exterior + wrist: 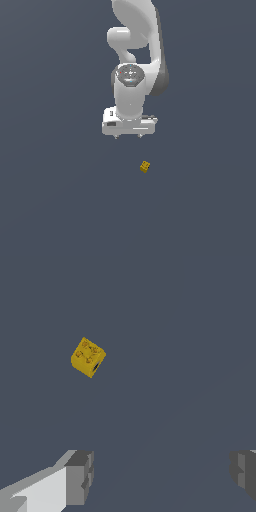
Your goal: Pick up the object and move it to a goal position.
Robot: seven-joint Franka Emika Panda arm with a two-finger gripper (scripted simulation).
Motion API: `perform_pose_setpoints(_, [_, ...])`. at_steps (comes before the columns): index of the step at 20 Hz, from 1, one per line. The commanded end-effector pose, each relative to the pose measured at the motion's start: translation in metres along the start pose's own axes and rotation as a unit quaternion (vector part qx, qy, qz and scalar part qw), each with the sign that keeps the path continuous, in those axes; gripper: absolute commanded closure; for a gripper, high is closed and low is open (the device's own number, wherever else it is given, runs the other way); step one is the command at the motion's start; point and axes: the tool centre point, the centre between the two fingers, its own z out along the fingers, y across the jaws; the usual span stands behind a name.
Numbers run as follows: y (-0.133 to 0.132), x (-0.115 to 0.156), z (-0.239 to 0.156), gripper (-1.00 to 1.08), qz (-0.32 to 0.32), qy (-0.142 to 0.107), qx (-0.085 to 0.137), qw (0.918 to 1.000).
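Observation:
The object (pixel 145 167) is a tiny yellow-gold cube with darker studs, lying on the flat grey floor toward the exterior view's right of the white arm. The wrist view shows the object (pixel 88 357) tilted, with a dark hole in one face. My gripper (pixel 128 136) hangs above the floor, apart from the cube and farther back in the exterior view. Its grey fingertips (pixel 80 477) stand wide apart at the edges of the wrist view, with nothing between them, so my gripper (pixel 162 473) is open.
The white arm (pixel 135 60) rises from the gripper toward the top of the exterior view. A plain dark grey floor (pixel 60 200) spreads all around.

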Motion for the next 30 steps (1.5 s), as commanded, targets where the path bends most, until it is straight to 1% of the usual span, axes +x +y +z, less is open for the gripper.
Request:
perform_pose_setpoints(1, [0.0,0.0,0.0,-0.92,0.0,0.0,0.0,1.0])
perform_pose_setpoints(11, [0.0,0.001,0.003,-0.92,-0.013,-0.006,0.002,0.9999])
perform_pose_setpoints(17, [-0.001,0.003,0.004,-0.92,-0.006,-0.005,0.002,1.0])
perform_pose_setpoints(24, [-0.01,0.013,0.011,-0.92,0.025,-0.002,0.003,0.9997])
perform_pose_setpoints(30, [-0.024,0.027,0.023,-0.92,0.074,0.003,0.005,0.9973])
